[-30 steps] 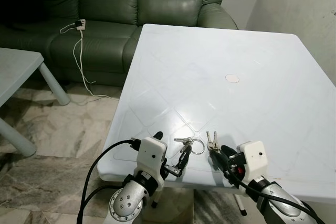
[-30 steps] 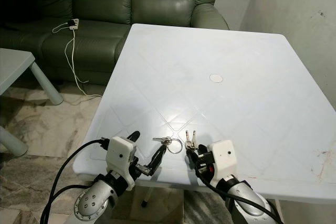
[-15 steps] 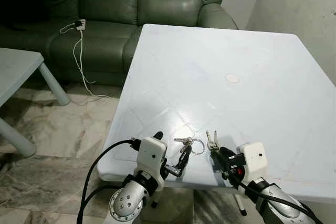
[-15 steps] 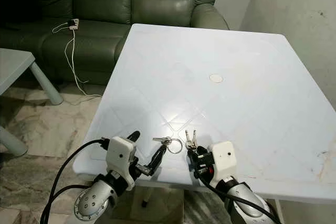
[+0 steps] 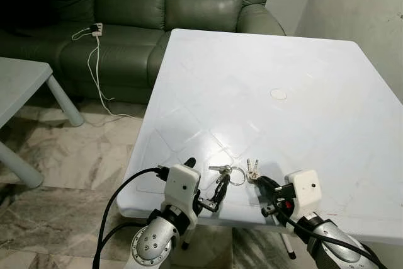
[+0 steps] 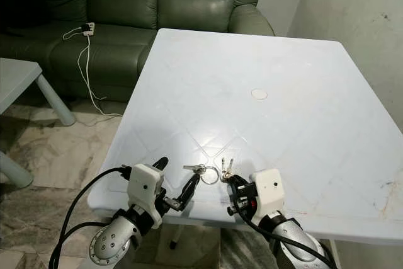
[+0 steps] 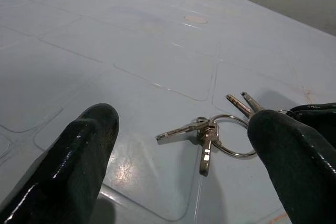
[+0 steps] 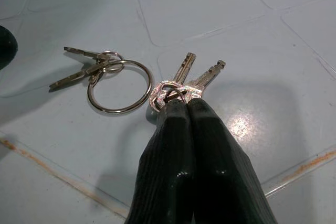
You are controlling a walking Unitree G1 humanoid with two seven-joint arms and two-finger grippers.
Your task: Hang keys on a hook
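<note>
A bunch of keys (image 5: 236, 171) lies on the white table (image 5: 283, 61) near its front edge. In the right wrist view a large ring (image 8: 118, 85) carries two keys on one side, and two more keys (image 8: 191, 74) hang on a small ring. My right gripper (image 8: 181, 109) is shut on the heads of those two keys, low over the table (image 5: 261, 182). My left gripper (image 5: 206, 179) stands open just left of the bunch, one finger (image 7: 79, 156) on each side of the keys (image 7: 207, 132) without touching them.
A round white cap (image 5: 278, 94) sits mid-table. Behind the table is a green sofa (image 5: 157, 4) with a power strip and cable (image 5: 94, 29). A small grey table (image 5: 19, 80) stands on the left, a wall on the right.
My right gripper's fingers have come together on the two right-hand keys, and those keys have shifted slightly. The left gripper has stayed where it was.
</note>
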